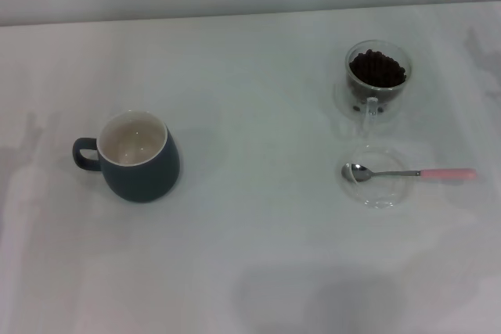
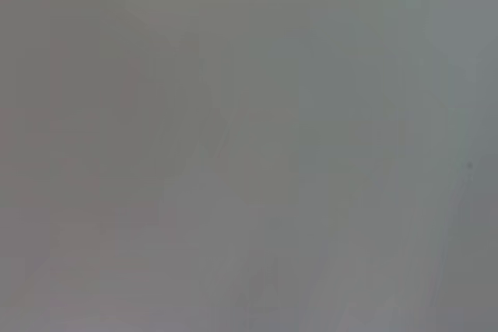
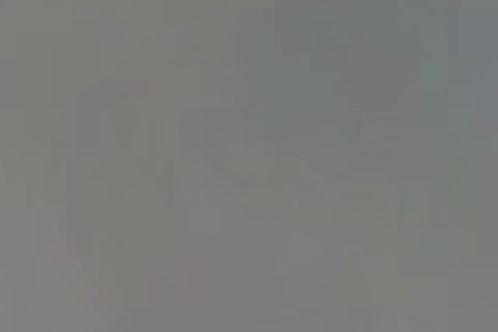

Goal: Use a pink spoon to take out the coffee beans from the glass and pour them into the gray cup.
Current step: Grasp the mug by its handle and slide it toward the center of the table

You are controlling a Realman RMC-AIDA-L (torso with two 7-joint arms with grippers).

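In the head view the gray cup [image 1: 137, 158] stands upright at the left of the white table, its loop handle to the left, its cream inside bare. The glass [image 1: 377, 82] stands at the far right, filled with coffee beans [image 1: 377, 68], its clear handle toward me. The pink spoon [image 1: 411, 173] lies just in front of it, its metal bowl resting in a flat clear glass dish [image 1: 378, 177] and its pink handle pointing right past the rim. Neither gripper shows in any view. Both wrist views show only a plain grey surface.
The white table [image 1: 258, 115] runs back to a pale wall. Wide bare table lies between the cup and the glass.
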